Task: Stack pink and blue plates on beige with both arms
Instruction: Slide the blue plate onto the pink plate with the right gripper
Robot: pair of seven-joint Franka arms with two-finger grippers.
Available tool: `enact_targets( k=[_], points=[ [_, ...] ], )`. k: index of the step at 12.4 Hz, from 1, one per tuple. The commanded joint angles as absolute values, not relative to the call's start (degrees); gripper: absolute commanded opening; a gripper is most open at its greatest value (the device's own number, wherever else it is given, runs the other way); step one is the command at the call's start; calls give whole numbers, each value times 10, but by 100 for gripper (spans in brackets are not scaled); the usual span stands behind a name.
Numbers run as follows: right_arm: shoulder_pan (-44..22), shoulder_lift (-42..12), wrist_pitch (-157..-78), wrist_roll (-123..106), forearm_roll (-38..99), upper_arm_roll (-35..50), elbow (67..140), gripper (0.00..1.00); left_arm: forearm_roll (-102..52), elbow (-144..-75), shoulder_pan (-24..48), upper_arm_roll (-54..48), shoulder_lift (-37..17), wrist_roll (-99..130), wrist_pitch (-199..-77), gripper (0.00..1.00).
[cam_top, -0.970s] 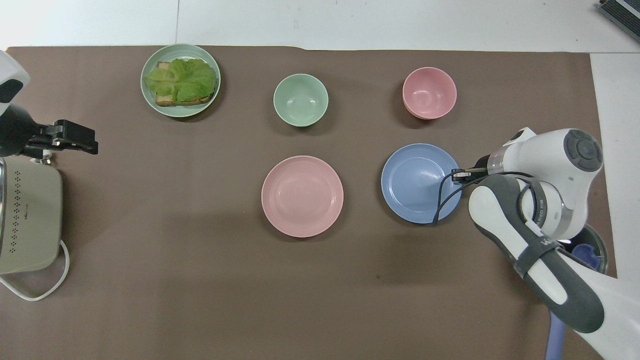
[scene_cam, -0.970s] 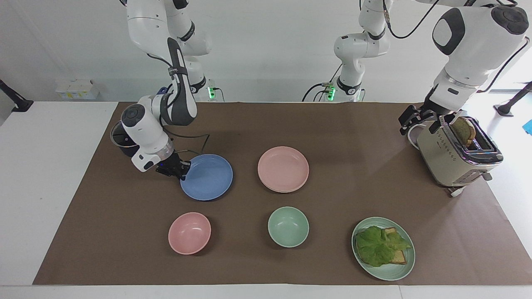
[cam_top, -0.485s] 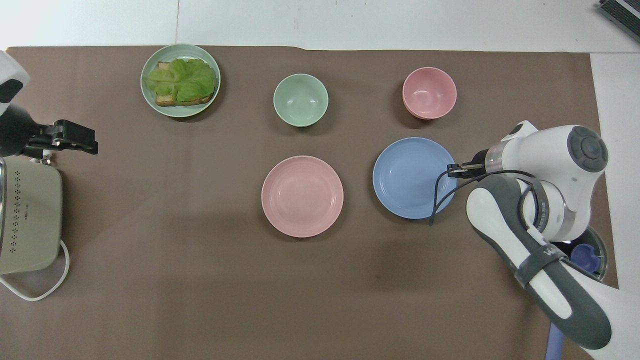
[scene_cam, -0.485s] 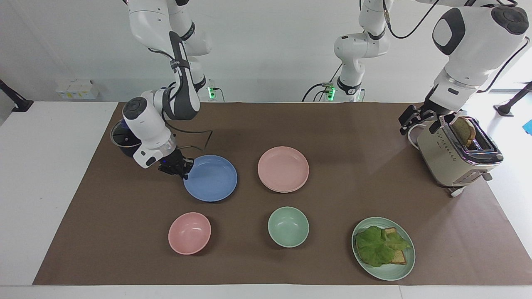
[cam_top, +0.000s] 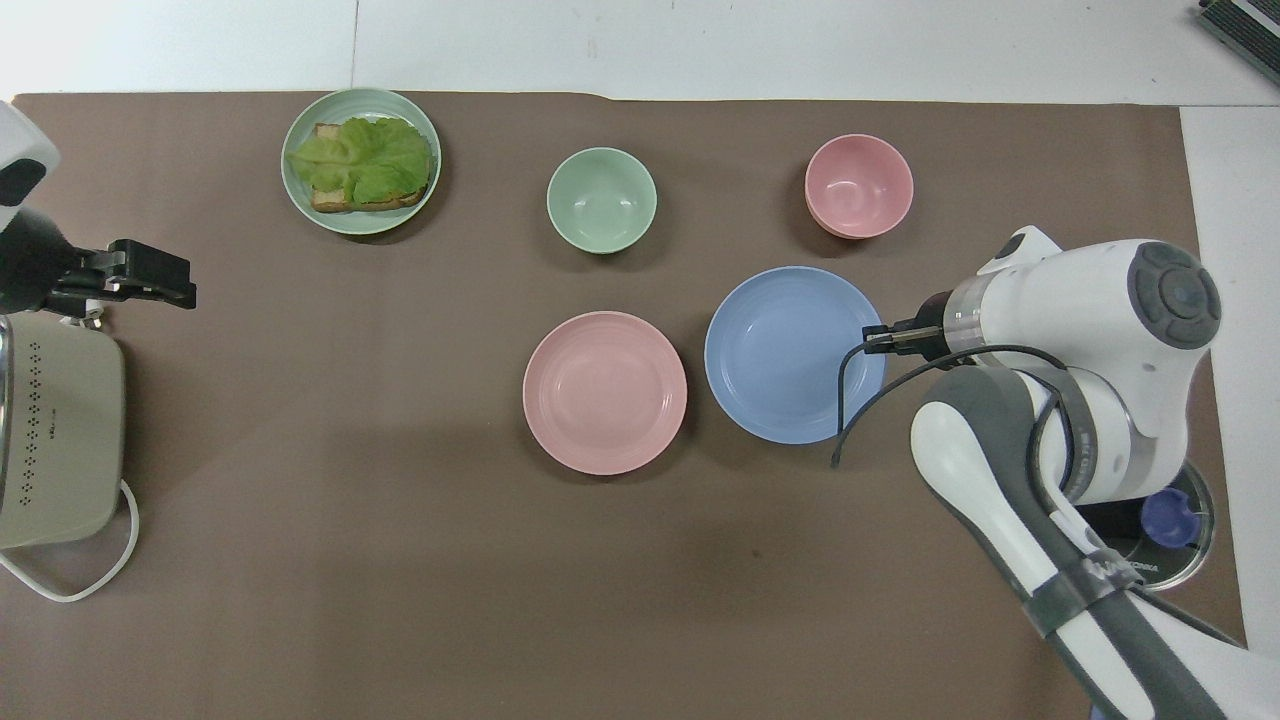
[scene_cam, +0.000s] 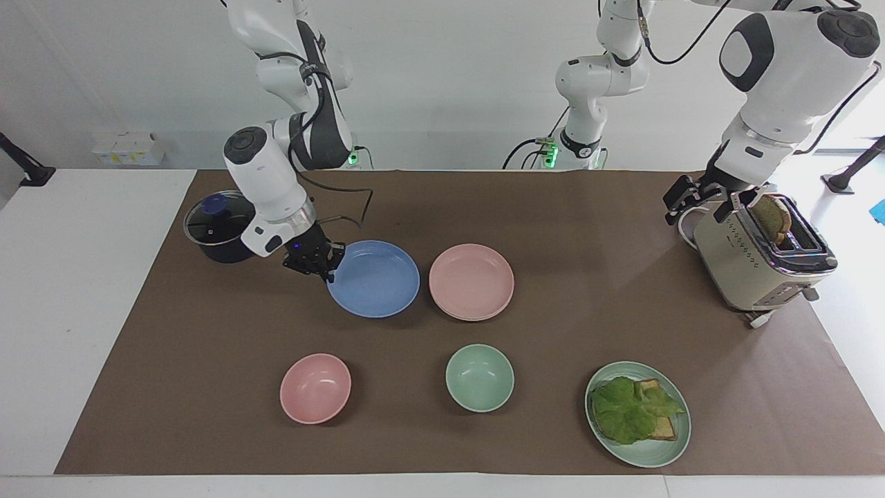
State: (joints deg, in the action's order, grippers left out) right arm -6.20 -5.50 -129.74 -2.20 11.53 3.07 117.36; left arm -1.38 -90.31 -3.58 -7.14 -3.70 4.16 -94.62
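Facing view shows the right pincer (scene_cam: 326,266) clamped tight on the rim of the blue plate (scene_cam: 374,279), on the edge toward the right arm's end of the desk (scene_cam: 622,228). That plate looks lifted off the brown mat, casting a shadow below it, and it sits just beside the pink plate (scene_cam: 471,281), their rims nearly touching. The pink plate lies flat mid-desk, though I can't tell for sure whether anything is peeking out underneath it.

Left pincer (scene_cam: 698,200) is parked over by the cream toaster (scene_cam: 757,259) at the left arm's end, fingers spread wide, holding nothing, just waiting. A slice of toast (scene_cam: 773,218) pokes out of the toaster slot.

Farther from the robots: a pink bowl (scene_cam: 315,387), a green bowl (scene_cam: 479,377), and a pale green plate (scene_cam: 664,449) with lettuce and toast on it. A dark pot with a glass lid (scene_cam: 214,228) stands near the right arm's end.
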Motion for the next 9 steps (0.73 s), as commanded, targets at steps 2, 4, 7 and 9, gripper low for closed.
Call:
enact_targets(
  k=[2,4,7,9],
  points=[
    [-87,-40,-1287,-2,170,33,1168,0,-8,-904,-40,-74,-32,35,-940,100],
    [-109,-38,-1288,25,176,33,1157,0,-8,-904,-40,-74,-32,35,-940,100],
    [-164,-38,-1301,115,176,33,1152,0,-8,-904,-40,-74,-32,36,-940,100],
    [-191,-41,-1305,147,176,34,1152,0,-8,-904,-40,-74,-32,35,-940,100]
  ],
)
